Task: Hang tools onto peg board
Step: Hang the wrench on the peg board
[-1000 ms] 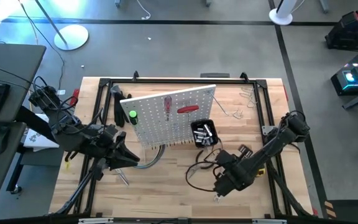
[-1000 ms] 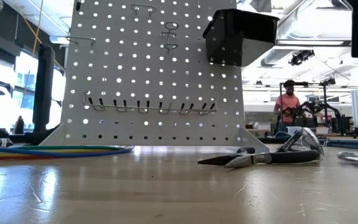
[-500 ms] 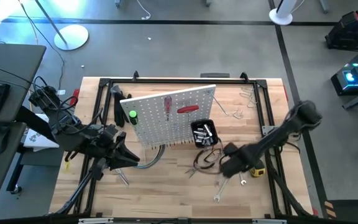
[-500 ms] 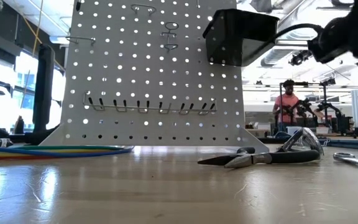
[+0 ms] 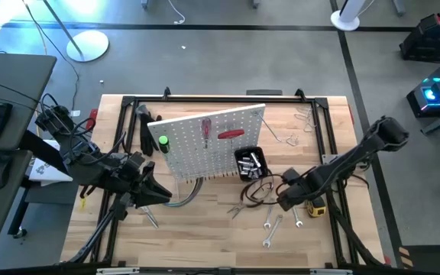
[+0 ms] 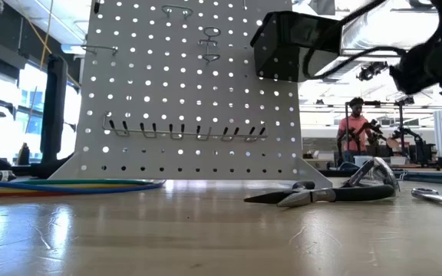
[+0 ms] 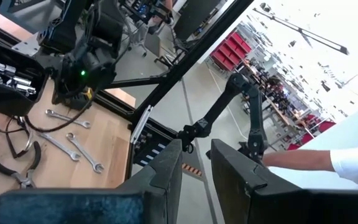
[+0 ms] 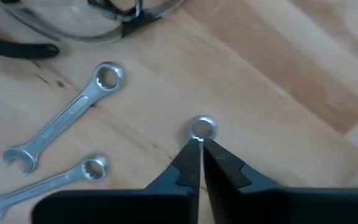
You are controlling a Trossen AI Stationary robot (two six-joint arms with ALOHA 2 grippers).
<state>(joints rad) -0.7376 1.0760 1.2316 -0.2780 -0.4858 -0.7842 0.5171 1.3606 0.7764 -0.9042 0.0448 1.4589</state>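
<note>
Right gripper [image 5: 283,200] has withdrawn from the table's front edge and descended; it now hangs near the black bin [image 5: 250,163], fingers pressed together, nothing visibly carried. Three wrenches [image 5: 269,224] lie uncovered on the table [image 5: 197,229], unhung, beside the pliers [image 6: 321,194], before the peg board [image 5: 208,141]. No tool hung by this pass. Left gripper [image 5: 155,195] waits left of the board, fingers slightly parted, empty.

Two dark, near-black jointed arms, left arm [image 5: 101,169] bulky with cable bundles at its base, right arm [image 5: 350,160] slimmer with rounded joint housings, a small green light on its wrist block [image 7: 82,73], each tipped by two tapered black fingers [image 8: 190,163]
</note>
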